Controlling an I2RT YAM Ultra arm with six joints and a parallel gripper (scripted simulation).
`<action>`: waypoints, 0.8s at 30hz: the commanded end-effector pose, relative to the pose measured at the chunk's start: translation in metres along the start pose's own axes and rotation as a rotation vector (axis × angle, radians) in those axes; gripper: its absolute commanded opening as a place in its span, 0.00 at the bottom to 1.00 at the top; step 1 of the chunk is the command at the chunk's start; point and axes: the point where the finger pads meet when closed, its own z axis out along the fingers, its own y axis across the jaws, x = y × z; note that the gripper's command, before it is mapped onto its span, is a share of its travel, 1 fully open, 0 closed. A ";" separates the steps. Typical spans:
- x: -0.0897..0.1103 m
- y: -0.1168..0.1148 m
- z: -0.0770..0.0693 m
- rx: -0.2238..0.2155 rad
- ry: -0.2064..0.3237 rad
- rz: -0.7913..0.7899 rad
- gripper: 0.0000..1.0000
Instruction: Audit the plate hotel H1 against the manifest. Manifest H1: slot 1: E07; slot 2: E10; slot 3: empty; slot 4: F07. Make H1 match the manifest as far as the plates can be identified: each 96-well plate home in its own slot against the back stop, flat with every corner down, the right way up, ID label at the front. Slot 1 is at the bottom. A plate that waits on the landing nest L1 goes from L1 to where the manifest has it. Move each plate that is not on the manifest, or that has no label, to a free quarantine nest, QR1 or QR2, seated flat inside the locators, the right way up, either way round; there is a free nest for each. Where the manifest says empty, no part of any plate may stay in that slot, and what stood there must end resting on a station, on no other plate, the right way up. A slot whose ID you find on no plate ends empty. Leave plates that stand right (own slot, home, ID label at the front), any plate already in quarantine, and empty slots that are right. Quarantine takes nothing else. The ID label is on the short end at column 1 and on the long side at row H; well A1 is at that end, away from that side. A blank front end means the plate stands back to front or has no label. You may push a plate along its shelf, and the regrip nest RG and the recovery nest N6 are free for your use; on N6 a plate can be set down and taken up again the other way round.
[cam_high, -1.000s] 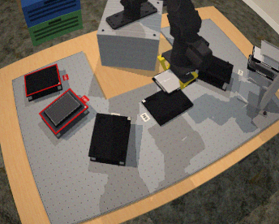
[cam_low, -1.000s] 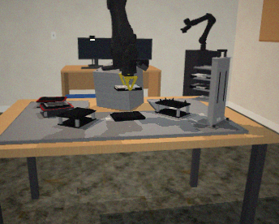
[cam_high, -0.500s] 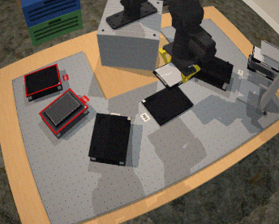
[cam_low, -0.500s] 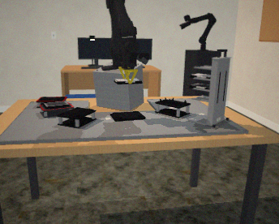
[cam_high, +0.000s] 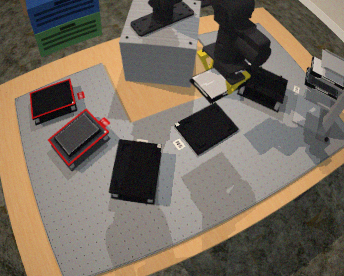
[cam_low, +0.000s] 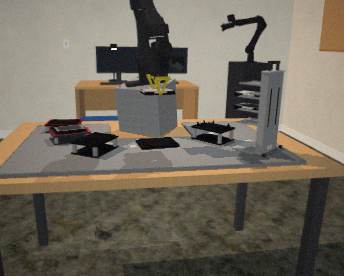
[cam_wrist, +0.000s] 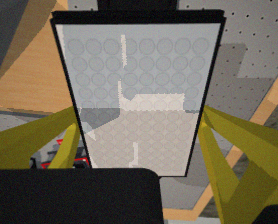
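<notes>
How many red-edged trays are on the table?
2. Both sit at the table's left end: one red-edged tray is farther back with a bare dark top, and the nearer tray has a plate in it.
</notes>
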 end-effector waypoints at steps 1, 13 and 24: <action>-0.002 -0.007 -0.024 0.034 -0.005 0.002 0.86; -0.022 -0.009 -0.019 -0.002 -0.002 0.098 0.86; -0.058 -0.019 -0.020 0.002 -0.001 0.256 0.86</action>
